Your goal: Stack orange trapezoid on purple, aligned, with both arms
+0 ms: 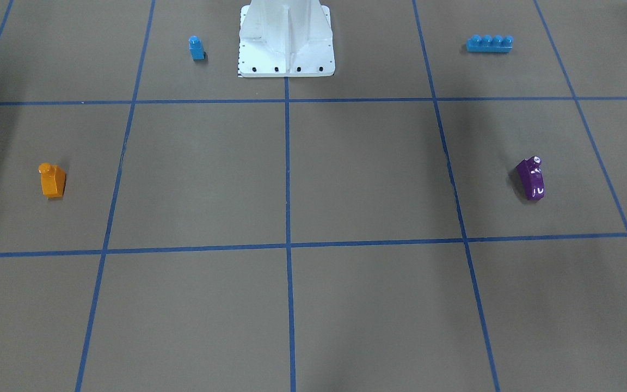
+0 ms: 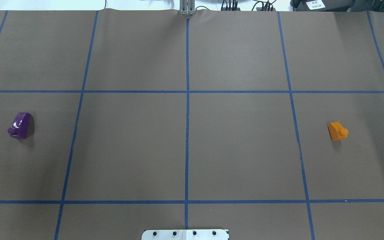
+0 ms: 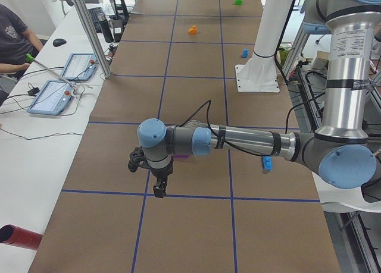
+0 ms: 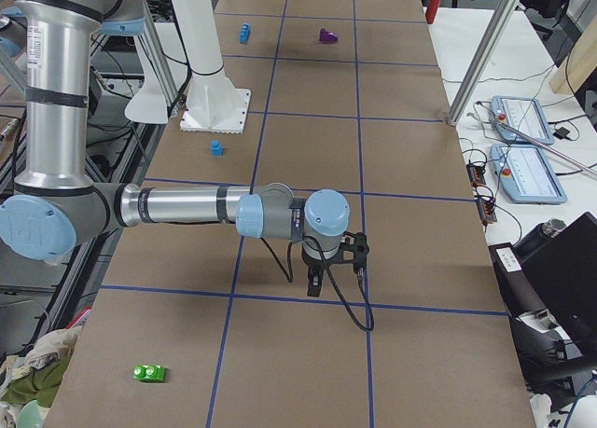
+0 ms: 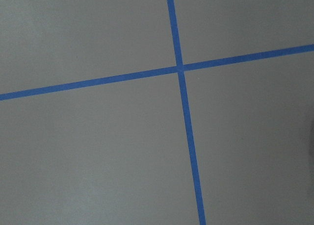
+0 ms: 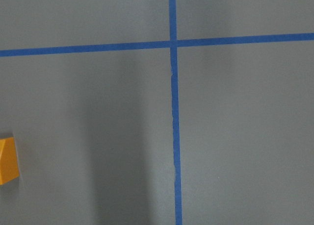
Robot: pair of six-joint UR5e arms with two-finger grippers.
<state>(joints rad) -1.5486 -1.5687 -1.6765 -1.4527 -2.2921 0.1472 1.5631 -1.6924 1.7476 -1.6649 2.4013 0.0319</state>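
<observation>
The orange trapezoid stands on the brown mat at the robot's right; it also shows in the front view, and its edge shows in the right wrist view. The purple brick lies at the robot's left, also in the front view. My left gripper hangs above the mat close to the purple brick, which is mostly hidden behind the arm there. My right gripper hangs above the mat at the far right. Both show only in side views, so I cannot tell whether they are open or shut.
A small blue one-stud brick and a long blue four-stud brick flank the white pedestal. A green brick lies near the table's right end. Blue tape lines grid the mat.
</observation>
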